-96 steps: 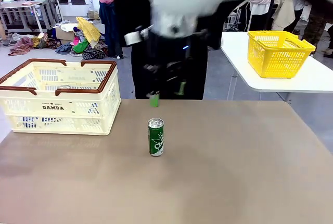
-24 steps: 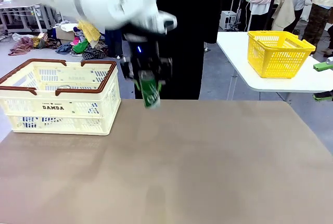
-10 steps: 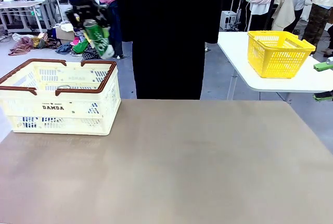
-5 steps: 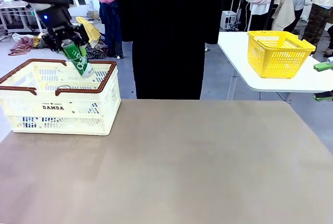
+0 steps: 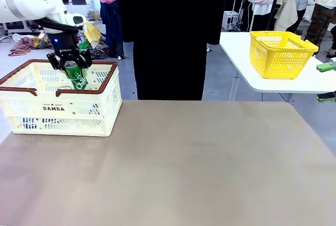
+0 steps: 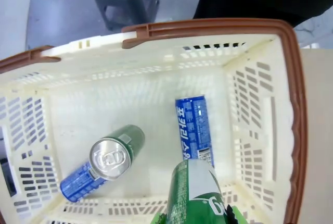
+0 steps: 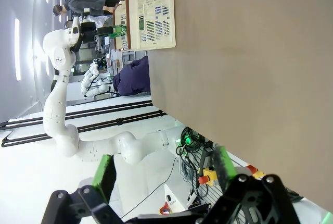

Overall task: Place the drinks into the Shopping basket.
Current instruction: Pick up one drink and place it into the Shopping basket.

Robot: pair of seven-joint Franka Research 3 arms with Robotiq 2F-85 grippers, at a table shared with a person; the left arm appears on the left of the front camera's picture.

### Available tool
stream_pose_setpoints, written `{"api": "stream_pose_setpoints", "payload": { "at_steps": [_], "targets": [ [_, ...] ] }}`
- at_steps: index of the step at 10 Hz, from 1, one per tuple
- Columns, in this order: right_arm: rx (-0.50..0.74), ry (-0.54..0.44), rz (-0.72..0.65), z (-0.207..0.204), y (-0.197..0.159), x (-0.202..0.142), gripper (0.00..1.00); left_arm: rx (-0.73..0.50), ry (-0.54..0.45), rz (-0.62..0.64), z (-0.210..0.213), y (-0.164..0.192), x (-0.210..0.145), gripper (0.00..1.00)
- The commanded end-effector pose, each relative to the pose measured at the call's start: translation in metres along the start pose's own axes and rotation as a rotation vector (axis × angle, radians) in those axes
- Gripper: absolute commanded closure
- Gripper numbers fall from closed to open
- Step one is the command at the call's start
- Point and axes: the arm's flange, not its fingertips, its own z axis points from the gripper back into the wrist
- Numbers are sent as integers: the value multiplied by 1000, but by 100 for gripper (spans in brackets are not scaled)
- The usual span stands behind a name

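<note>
The green can (image 5: pixel 76 74) is held tilted by the left claw (image 5: pixel 70 64), which is closed on its upper part, and it hangs just inside the rim of the basket (image 5: pixel 107 105), over the far right part. In the left wrist view the can (image 6: pixel 196 193) points down to the basket floor (image 6: pixel 151 125). Below it lie a blue can (image 6: pixel 193 128), close to the right wall, and another green can (image 6: pixel 115 151) that seems to rest across a second blue can (image 6: pixel 78 183).

I think the step now is lowering and release. To do it well, the claw should go down until the can bottom is near the floor, in the free place between the blue can and the lying green one, and open only there. A release from this height could make the can fall on the blue can and dent it or roll. Because the can is tilted, it will probably lie down on its side.

The right claw (image 7: pixel 161 174) is wide open and holds nothing, raised beside the counter (image 7: pixel 250 67), well apart from the basket (image 7: pixel 151 18).
</note>
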Motion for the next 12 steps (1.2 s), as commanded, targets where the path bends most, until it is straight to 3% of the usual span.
{"api": "stream_pose_setpoints", "payload": {
  "at_steps": [1, 7, 12],
  "targets": [
    [-13, 15, -7, 2, 2, -2, 0, 66, -8, 24, -10, -7, 0, 100],
    [-13, 15, -7, 2, 2, -2, 0, 170, -47, 27, -61, 5, 10, 100],
    [-13, 15, -7, 2, 2, -2, 0, 137, -16, 34, -86, 10, 13, 100]
  ]
}}
